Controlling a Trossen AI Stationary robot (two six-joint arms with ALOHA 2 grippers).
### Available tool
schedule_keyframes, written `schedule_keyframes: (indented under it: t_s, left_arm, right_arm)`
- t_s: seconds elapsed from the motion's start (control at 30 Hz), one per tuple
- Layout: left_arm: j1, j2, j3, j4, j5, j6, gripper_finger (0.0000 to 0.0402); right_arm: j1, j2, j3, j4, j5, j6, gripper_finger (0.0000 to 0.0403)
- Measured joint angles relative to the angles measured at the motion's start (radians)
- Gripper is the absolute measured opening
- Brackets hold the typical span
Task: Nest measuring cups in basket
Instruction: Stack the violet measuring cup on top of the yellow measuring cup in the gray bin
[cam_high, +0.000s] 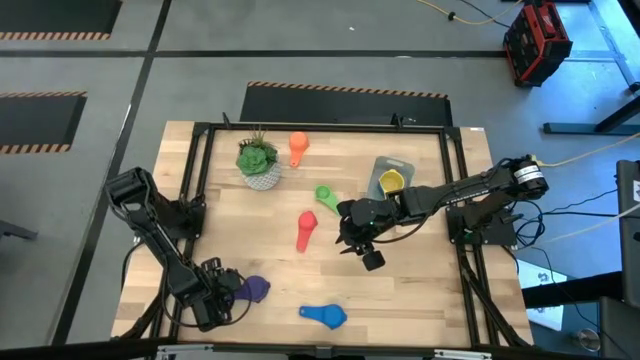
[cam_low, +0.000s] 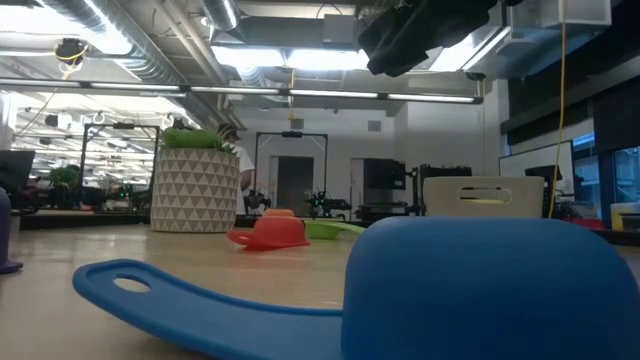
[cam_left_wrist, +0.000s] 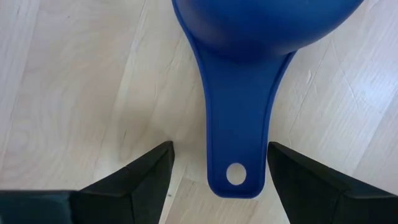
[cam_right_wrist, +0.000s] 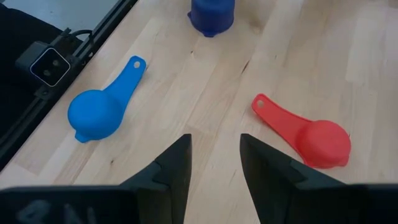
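The purple cup (cam_high: 256, 289) lies bowl-down near the table's near left corner. My left gripper (cam_high: 232, 291) is open, its fingers standing on either side of the cup's handle (cam_left_wrist: 236, 124) without touching it. My right gripper (cam_high: 352, 236) hangs open and empty above the table's middle, near the red cup (cam_high: 306, 229). The blue cup (cam_high: 324, 315) lies by the near edge. The green cup (cam_high: 324, 194) and the orange cup (cam_high: 298, 148) lie farther back. A yellow cup (cam_high: 391, 181) sits in the grey basket (cam_high: 392, 163). No teal cup shows.
A white pot with a green plant (cam_high: 260, 163) stands at the far left beside the orange cup. A black metal frame (cam_high: 196, 150) rims the table. Bare wood (cam_high: 400, 290) lies between the blue cup and the near right corner.
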Motion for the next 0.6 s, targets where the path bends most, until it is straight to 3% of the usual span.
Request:
schedule_keyframes:
  t_s: [0.37, 0.6]
  left_arm:
    - [0.001, 0.001, -0.001, -0.003, 0.012, 0.0, 0.0242]
    - [0.001, 0.002, -0.002, -0.009, 0.014, 0.0, 0.0211]
  right_arm:
    - [0.0, 0.0, 0.0, 0.0, 0.0, 0.0, 0.0141]
    - [0.0, 0.0, 0.0, 0.0, 0.0, 0.0, 0.0141]
